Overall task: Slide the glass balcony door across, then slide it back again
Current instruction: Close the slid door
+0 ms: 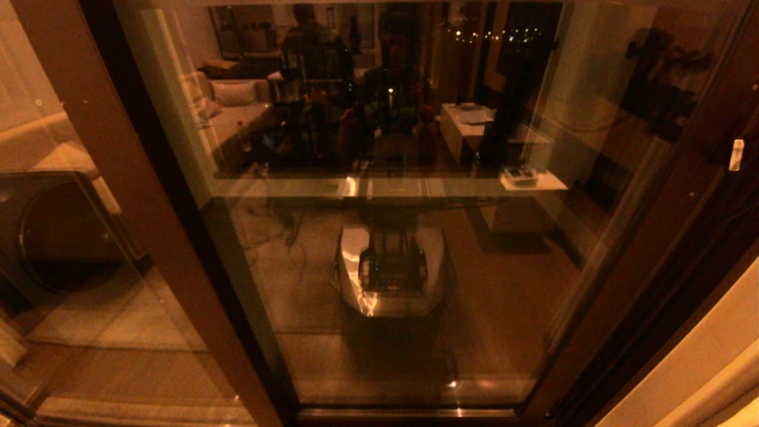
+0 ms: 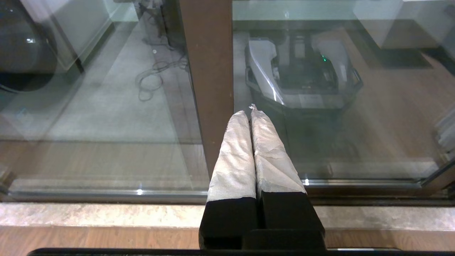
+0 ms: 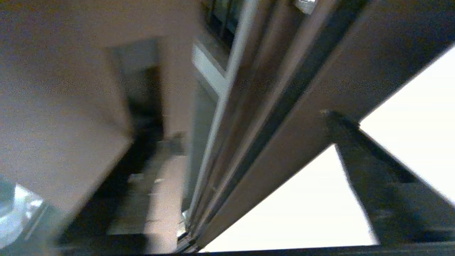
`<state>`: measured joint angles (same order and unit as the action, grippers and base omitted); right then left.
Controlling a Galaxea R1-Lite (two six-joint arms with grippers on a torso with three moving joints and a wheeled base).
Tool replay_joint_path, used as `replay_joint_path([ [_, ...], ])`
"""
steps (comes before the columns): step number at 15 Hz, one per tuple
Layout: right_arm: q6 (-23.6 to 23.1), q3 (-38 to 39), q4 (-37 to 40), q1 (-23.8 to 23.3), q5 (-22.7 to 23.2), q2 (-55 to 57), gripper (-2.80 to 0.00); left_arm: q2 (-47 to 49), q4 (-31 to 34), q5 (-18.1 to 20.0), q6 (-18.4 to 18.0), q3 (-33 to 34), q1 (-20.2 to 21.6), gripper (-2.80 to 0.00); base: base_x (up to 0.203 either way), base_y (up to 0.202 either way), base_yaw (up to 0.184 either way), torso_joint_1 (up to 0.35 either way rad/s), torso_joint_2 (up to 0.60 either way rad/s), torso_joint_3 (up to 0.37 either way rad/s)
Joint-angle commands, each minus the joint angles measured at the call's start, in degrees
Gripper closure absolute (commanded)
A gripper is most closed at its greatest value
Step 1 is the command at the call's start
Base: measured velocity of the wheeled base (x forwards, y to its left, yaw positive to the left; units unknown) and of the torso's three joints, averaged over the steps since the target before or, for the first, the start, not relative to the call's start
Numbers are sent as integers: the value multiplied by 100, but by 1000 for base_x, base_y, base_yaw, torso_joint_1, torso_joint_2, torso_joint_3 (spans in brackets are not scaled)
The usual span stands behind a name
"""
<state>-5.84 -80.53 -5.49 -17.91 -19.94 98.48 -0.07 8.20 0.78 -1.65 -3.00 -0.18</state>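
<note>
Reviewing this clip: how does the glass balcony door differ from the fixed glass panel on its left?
The glass balcony door fills the middle of the head view; the fixed glass panel sits at the left edge. The door's right stile is dark brown, the panel's stile lighter brown. The door mirrors the robot's base; through the panel a dark round-fronted appliance shows. Both are tall panes reaching the floor.

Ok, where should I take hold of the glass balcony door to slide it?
Take the dark vertical stile on its right edge, coming from the right: the pane of the glass balcony door is flat and smooth, so that upright frame member is likely the only hold.
</note>
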Motion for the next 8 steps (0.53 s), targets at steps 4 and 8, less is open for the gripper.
replay_joint_path([
  [4, -5, 11, 4, -2, -18, -21, 0, -1, 6, 1, -2, 1, 1, 0, 0, 0, 0, 0, 0, 0],
  [8, -13, 64, 4, 6, -27, -136, 0, -1, 6, 1, -2, 1, 1, 0, 0, 0, 0, 0, 0, 0],
])
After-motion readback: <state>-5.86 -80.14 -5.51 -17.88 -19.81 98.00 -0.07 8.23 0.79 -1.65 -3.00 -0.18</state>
